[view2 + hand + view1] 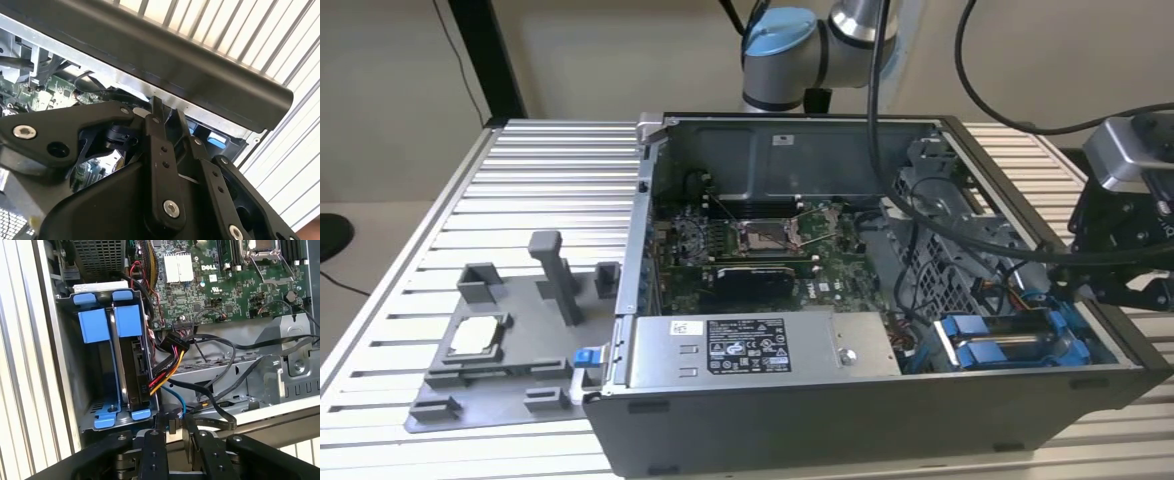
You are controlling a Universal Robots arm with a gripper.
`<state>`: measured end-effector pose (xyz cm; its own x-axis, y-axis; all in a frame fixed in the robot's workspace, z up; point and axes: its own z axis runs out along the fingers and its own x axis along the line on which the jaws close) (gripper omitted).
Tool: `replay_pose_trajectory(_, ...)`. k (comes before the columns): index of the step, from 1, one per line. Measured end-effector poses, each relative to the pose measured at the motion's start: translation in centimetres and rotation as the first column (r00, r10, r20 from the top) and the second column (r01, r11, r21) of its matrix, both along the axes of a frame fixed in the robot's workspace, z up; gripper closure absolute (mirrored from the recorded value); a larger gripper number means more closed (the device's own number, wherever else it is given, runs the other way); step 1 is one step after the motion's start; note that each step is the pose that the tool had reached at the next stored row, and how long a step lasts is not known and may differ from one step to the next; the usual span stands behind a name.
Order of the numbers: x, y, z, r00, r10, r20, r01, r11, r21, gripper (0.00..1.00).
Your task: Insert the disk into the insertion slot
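Note:
The insertion slot [67,365] is the grey metal bay at the corner of the open computer case, on the exterior view's right [1027,318]. Two blue-framed carriers stand side by side in it. I take them for the disk [107,322] and its neighbour, seated upright [987,348], but cannot tell which is which. My black gripper [1110,285] hangs at the inner edge of the case wall beside the bay. In both wrist views its fingers [152,442] stand close together with nothing between them [166,117].
The motherboard with the processor socket [761,235] fills the case floor, and loose cables [200,390] run beside the bay. A long grey box with a sticker [747,350] lies along the near wall. A grey fixture [507,340] holding a small silver chip sits on the slatted table.

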<state>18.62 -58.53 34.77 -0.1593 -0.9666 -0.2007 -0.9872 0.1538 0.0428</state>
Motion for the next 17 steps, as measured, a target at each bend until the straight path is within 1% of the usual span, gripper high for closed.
replay_pose_trajectory(1,0.0,0.0,0.0,1.0,0.0,0.0,0.0,1.0,0.0001,0.0)
replay_pose_trajectory(2,0.0,0.0,0.0,1.0,0.0,0.0,0.0,1.0,0.0001,1.0)
replay_pose_trajectory(5,0.0,0.0,0.02,1.0,0.0,0.0,0.0,1.0,0.0004,1.0)
replay_pose_trajectory(7,0.0,0.0,0.3,1.0,0.0,-0.0001,0.0,1.0,0.0013,1.0)
replay_pose_trajectory(9,-0.12,0.0,1.06,1.0,0.0,-0.0003,0.0,1.0,0.0022,1.0)
replay_pose_trajectory(11,-0.43,0.0,1.83,1.0,0.0,-0.0003,0.0,1.0,0.0025,1.0)
replay_pose_trajectory(13,-1.09,0.0,2.05,1.0,0.0,-0.0002,0.0,1.0,0.0026,1.0)
replay_pose_trajectory(16,-2.44,0.0,2.16,1.0,0.0,0.0,0.0,1.0,0.002,1.0)
replay_pose_trajectory(17,-2.89,0.0,2.18,1.0,0.0,0.0004,0.0,1.0,0.0007,1.0)
